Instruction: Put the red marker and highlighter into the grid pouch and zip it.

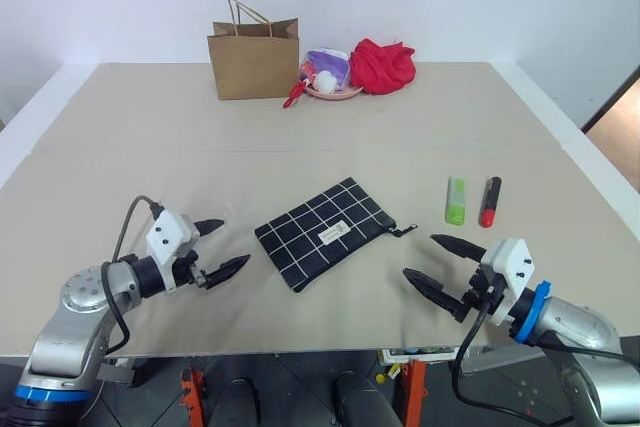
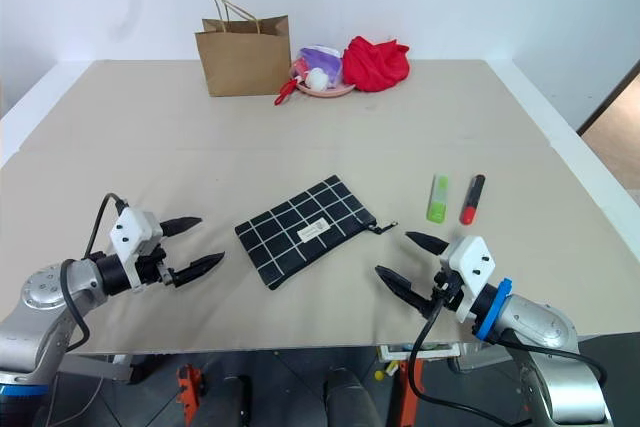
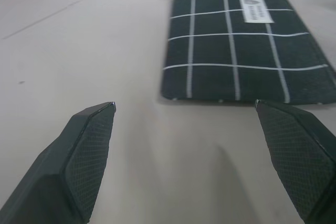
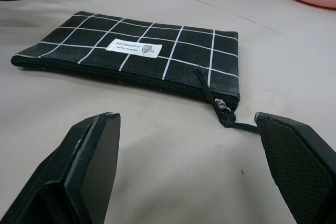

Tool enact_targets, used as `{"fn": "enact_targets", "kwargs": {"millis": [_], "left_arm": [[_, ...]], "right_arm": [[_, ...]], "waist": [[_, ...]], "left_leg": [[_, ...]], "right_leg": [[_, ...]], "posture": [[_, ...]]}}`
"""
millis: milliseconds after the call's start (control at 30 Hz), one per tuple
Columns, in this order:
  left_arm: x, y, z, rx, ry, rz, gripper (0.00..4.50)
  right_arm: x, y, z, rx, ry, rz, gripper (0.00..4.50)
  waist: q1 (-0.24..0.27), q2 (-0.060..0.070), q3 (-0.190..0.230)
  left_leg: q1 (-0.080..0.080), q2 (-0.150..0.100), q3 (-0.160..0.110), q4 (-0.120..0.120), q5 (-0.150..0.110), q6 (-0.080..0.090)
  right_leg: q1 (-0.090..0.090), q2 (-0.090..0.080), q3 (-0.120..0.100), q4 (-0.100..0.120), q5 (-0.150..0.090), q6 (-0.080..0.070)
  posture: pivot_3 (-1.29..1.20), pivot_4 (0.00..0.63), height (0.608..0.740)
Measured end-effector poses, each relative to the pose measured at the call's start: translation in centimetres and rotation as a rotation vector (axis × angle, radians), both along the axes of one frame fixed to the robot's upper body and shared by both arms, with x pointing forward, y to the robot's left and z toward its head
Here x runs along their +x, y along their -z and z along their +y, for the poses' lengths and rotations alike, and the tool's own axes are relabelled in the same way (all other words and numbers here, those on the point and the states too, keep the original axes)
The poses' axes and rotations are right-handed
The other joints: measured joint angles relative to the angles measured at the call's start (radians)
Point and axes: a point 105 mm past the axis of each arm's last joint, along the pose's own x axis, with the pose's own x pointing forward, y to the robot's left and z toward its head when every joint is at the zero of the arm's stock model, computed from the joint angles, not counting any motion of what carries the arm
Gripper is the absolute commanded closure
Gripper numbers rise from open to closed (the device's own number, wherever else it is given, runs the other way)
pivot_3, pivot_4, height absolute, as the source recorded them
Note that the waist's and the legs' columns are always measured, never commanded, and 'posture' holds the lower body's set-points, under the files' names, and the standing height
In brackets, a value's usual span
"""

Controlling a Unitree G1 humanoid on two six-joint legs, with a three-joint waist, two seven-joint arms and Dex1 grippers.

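A wide table (image 1: 120, 147) covered in beige cloth stretches away toward a white wall. At the near left, the left gripper (image 1: 217, 247) hovers low over the cloth with its two black fingers spread wide and nothing between them, pointing toward the middle. Just to its right, apart from it, lies the grid pouch (image 1: 325, 232), a flat rectangular black fabric pouch crossed with white lines, turned at an angle, a small white label on its face. Its zipper runs along the near edge and looks closed, with the pull (image 1: 405, 230) trailing off the right corner. Further right, well clear of the pouch, the highlighter (image 1: 456, 200), short, stubby and lime-green, lies beside the red marker (image 1: 490, 201), a short black barrel with a red end; the two are parallel and not touching. At the near right, the right gripper (image 1: 443, 262) hovers, black fingers wide apart and empty, aimed toward the pouch. At the far edge stand a brown paper bag (image 1: 254, 59), a pink dish (image 1: 333, 90) and a red cloth bundle (image 1: 381, 65).
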Motion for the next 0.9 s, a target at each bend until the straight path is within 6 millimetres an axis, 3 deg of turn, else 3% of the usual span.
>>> {"fn": "enact_targets", "kwargs": {"millis": [133, 233, 333, 600, 700, 867, 900], "left_arm": [[-0.4, 0.2, -0.4, 0.027, 0.05, 0.006, 0.11], [-0.6, 0.1, -1.2, 0.037, 0.107, 0.001, 0.11], [-1.0, 0.1, -2.3, 0.043, 0.177, 0.0, 0.11], [-1.3, 0.2, -4.6, 0.091, 0.33, -0.036, 0.11], [-1.0, 0.3, -5.2, 0.1, 0.353, -0.054, 0.0], [-1.0, 0.9, -5.8, 0.112, 0.371, -0.06, 0.0], [-0.9, 1.0, -5.8, 0.115, 0.373, -0.064, 0.0]], "right_arm": [[0.5, -0.3, 0.1, 0.03, 0.01, 0.007, 0.08], [1.9, -1.9, 0.6, 0.061, 0.03, -0.034, 0.08], [3.5, -3.3, 1.6, 0.092, 0.037, -0.07, 0.08], [6.9, -3.9, 4.3, 0.155, 0.097, -0.055, 0.08], [7.6, -4.2, 5.3, 0.193, 0.121, -0.04, 0.93], [8.2, -3.7, 5.4, 0.163, 0.168, -0.025, 3.49], [8.3, -3.4, 5.3, 0.157, 0.18, -0.02, 3.83]], "waist": [[-0.001, 0.0, 0.0], [-0.003, 0.0, 0.0], [-0.003, 0.0, 0.0], [-0.002, 0.001, 0.0], [-0.002, 0.001, 0.0], [-0.002, 0.001, 0.0], [-0.002, 0.001, 0.0]], "left_leg": [[0.0, 0.0, 0.0, 0.0, 0.0, 0.0], [0.0, 0.0, 0.0, 0.001, 0.0, 0.0], [0.0, 0.0, 0.0, 0.001, 0.0, 0.0], [-0.001, 0.0, 0.0, -0.001, -0.001, 0.001], [-0.001, 0.0, 0.0, -0.001, -0.001, 0.001], [-0.001, 0.0, -0.001, -0.001, -0.002, 0.002], [-0.001, 0.0, 0.0, -0.001, -0.002, 0.002]], "right_leg": [[0.0, 0.0, 0.0, 0.0, 0.0, 0.0], [0.0, 0.0, 0.0, 0.0, 0.0, -0.001], [0.0, 0.0, 0.0, 0.0, 0.001, -0.001], [0.0, 0.0, 0.0, 0.0, -0.001, 0.001], [0.0, 0.0, 0.0, 0.0, -0.001, 0.002], [0.0, 0.0, 0.0, 0.0, -0.002, 0.002], [0.0, 0.001, 0.0, 0.0, -0.002, 0.002]], "posture": [[0.0, 0.15, 0.74], [0.0, 0.15, 0.74], [0.0, 0.15, 0.74], [0.0, 0.15, 0.74], [0.0, 0.15, 0.74], [0.0, 0.15, 0.74], [0.0, 0.15, 0.74]]}}
